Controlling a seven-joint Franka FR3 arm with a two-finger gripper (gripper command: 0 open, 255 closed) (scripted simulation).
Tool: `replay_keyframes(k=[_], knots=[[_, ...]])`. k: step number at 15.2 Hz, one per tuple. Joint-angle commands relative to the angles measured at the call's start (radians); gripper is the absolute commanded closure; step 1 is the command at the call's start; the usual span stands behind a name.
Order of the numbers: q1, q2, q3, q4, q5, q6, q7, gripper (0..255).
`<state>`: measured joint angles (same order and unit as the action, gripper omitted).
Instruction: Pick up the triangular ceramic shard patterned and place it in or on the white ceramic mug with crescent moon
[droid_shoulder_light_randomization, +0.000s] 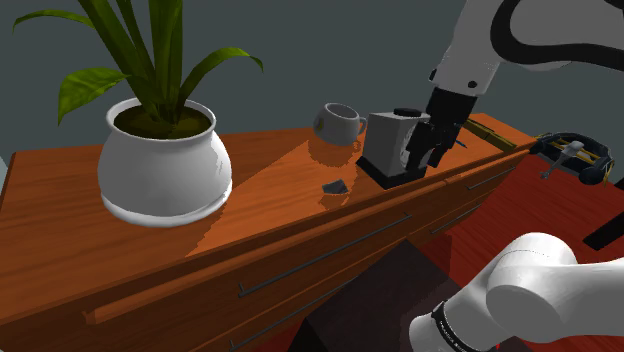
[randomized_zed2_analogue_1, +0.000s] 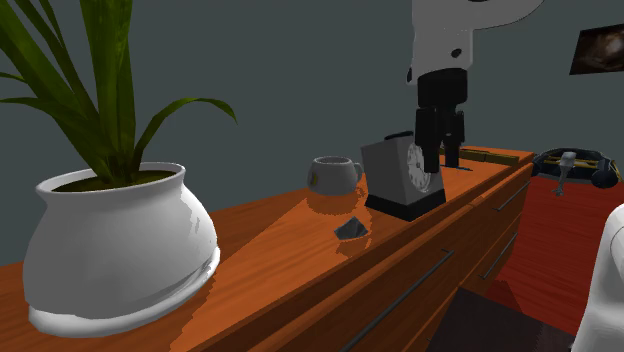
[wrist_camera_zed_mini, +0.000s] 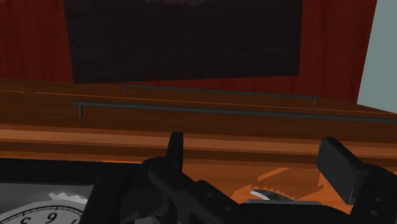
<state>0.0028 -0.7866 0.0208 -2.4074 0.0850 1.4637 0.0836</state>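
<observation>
Shoulder view, left to right:
- A potted plant (droid_shoulder_light_randomization: 160, 165) in a white pot stands on the wooden dresser (droid_shoulder_light_randomization: 60, 230).
- The white mug (droid_shoulder_light_randomization: 338, 122) is upright near the back edge, handle toward the clock.
- The shard (droid_shoulder_light_randomization: 335, 186), small and dark grey, lies flat on the dresser top. It is in front of the mug, nearer the front edge, and just left of the grey clock (droid_shoulder_light_randomization: 388, 145).
- The gripper (droid_shoulder_light_randomization: 424, 158) hangs at the clock's right side, apart from the shard. I can't tell whether it touches the clock.
- Far right is a black-and-yellow object (droid_shoulder_light_randomization: 575, 155); I can't tell what it is.

Second exterior view has the same order: pot (randomized_zed2_analogue_1: 120, 240), mug (randomized_zed2_analogue_1: 335, 173), shard (randomized_zed2_analogue_1: 351, 229), clock (randomized_zed2_analogue_1: 403, 175), gripper (randomized_zed2_analogue_1: 441, 165). Here the clock's dial faces right and the fingers overlap it. This view also has a dark wall picture (randomized_zed2_analogue_1: 600, 50) at top right.

Wrist view: the gripper (wrist_camera_zed_mini: 254, 146) has its fingers (wrist_camera_zed_mini: 340, 168) standing wide apart with nothing clasped between them. The clock dial (wrist_camera_zed_mini: 44, 213), numerals readable, sits by the left finger. Two long drawer handles (wrist_camera_zed_mini: 222, 109) run across the dresser front beyond.
</observation>
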Motion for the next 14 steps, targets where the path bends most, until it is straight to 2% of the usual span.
replay_keyframes(k=[1,5,8,11,14], knots=[[0.000,0.000,0.000,0.000,0.000,0.000,0.000,0],[-0.009,0.110,0.164,0.040,-0.019,0.082,0.196,0],[-0.030,0.223,0.283,0.094,-0.060,0.129,0.351,0],[-0.060,0.360,0.396,0.169,-0.131,0.155,0.519,0],[-0.091,0.524,0.501,0.266,-0.235,0.152,0.701,0]])
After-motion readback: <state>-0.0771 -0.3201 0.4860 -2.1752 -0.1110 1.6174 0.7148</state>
